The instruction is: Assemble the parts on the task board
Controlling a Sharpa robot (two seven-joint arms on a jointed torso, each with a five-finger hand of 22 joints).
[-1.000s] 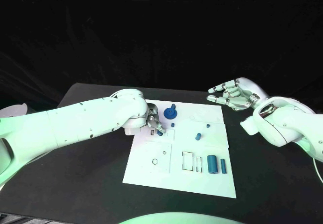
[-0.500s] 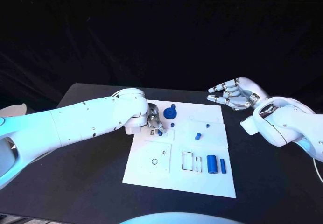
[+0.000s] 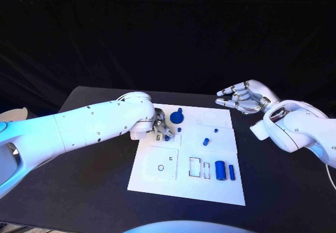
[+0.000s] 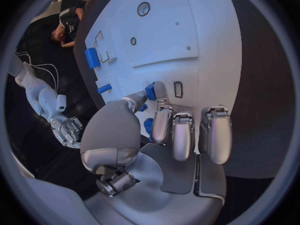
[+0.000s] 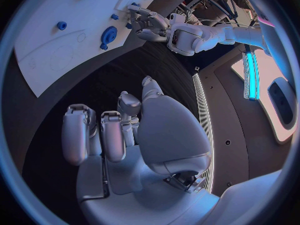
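Spreading across the middle of the black table [image 3: 84, 194], the white rectangular task board [image 3: 188, 184] carries every small blue part. The left arm [image 3: 77, 131], a bulky white limb, reaches in over the board's far-left part, its silver left hand [image 3: 159, 128] bent down onto the board's left edge. In the left wrist view this hand [image 4: 169, 130] pinches a small blue block-shaped part [image 4: 150, 91] between its thumb and one fingertip, right at the board's surface and just beside a small rectangular outline; the other fingers hang curled nearby, holding nothing.

The right arm [image 3: 301, 131] is raised over the table's right side, well apart from the board. Its silver right hand [image 3: 242, 98] hovers with the palm turned inward and the fingers loosely curled and spaced, gripping nothing; the right wrist view shows the same hand [image 5: 119, 130] bare above dark table.

On the board, a round blue gear-like part [image 3: 176, 116] sits near the far edge, just beside the left hand. A thick blue cylinder [image 3: 220, 170] and a thinner blue pin [image 3: 231, 172] lie side by side toward the near right, next to two rectangular slots [image 3: 199, 168]. A short blue peg [image 3: 206, 141] lies near the centre, tilted.
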